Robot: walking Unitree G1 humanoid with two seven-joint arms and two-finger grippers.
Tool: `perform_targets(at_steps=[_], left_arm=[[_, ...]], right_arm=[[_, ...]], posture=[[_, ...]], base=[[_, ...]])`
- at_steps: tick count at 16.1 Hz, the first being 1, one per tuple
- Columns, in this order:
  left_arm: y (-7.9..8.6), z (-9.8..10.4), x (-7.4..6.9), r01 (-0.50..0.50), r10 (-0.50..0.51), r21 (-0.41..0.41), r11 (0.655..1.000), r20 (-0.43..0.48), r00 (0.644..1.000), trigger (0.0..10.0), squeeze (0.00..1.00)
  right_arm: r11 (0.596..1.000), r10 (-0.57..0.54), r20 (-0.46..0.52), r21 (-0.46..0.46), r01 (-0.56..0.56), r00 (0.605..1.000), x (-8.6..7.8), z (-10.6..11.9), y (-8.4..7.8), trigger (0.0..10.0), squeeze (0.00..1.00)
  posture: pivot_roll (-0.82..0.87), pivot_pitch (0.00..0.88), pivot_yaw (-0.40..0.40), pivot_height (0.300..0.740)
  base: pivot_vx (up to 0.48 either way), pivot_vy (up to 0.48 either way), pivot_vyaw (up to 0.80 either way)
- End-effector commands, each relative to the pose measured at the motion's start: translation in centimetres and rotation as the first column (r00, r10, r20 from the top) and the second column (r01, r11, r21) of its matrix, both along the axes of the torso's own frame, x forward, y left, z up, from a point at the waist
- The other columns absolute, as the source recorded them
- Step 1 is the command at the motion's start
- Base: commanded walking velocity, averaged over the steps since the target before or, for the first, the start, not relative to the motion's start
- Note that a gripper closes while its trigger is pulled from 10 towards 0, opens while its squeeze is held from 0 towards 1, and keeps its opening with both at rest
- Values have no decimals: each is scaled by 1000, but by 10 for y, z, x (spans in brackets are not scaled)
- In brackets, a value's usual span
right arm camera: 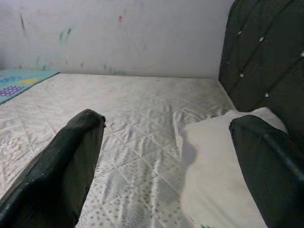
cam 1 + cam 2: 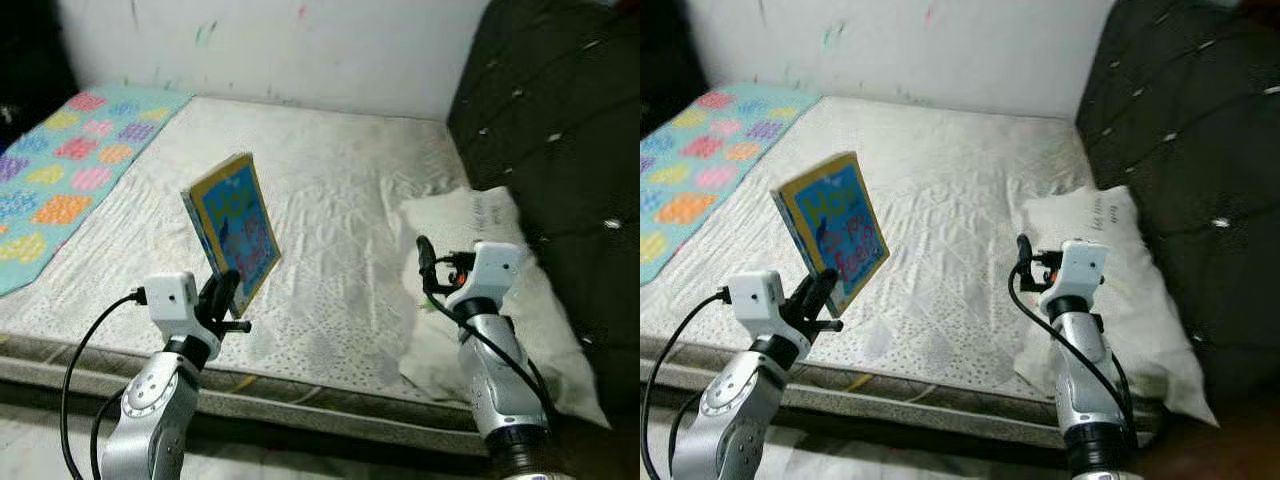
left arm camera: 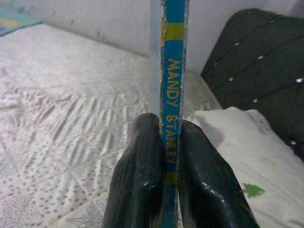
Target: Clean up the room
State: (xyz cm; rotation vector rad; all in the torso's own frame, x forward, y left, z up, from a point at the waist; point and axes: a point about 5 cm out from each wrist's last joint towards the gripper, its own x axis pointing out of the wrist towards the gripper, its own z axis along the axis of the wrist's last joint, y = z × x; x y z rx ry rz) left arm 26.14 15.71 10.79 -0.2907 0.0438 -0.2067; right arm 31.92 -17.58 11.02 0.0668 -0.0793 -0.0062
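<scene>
From the head camera, the left pincer (image 2: 225, 300) is clamped on the lower edge of a thin blue-and-yellow book (image 2: 236, 228), holding it upright and clear above the near side of the bed (image 2: 330, 200), probably so it can be carried off without dragging on the sheet. The right pincer (image 2: 425, 262) hovers empty over the white pillow (image 2: 500, 300) beside the dark headboard (image 2: 560, 130), a patterned blanket (image 2: 70, 160) lying far left. The left wrist view shows both fingers (image 3: 140, 175) squeezing the book's spine, which reads "MANDY STANLEY". The right wrist view shows its fingers (image 1: 66, 166) spread wide apart, holding nothing, likely ready for a next item.
</scene>
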Motion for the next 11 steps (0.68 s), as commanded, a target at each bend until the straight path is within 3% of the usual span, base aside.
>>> perform_targets(at_steps=[1, 7, 11], left_arm=[[-3, 11, 1, 23, -22, -5, 1000, 50, 999, 10000, 0], [-4, 10, 1, 26, -26, -2, 1000, 34, 999, 10000, 0], [-4, 9, 3, 1, -1, -7, 1000, 24, 1000, 10000, 0]], right_arm=[[1000, 3, 3, -3, -3, 1000, 0, 2, -1, 10000, 0], [1000, 0, -3, -5, 0, 1000, -1, 2, -2, 10000, 0], [1000, -9, -3, -11, 9, 1000, 0, 2, -5, 10000, 0]], posture=[[-28, 0, -34, 740], [-26, 0, -31, 740], [-27, 0, -27, 740]], base=[[356, 0, 0], [325, 0, 0], [0, 0, 0]])
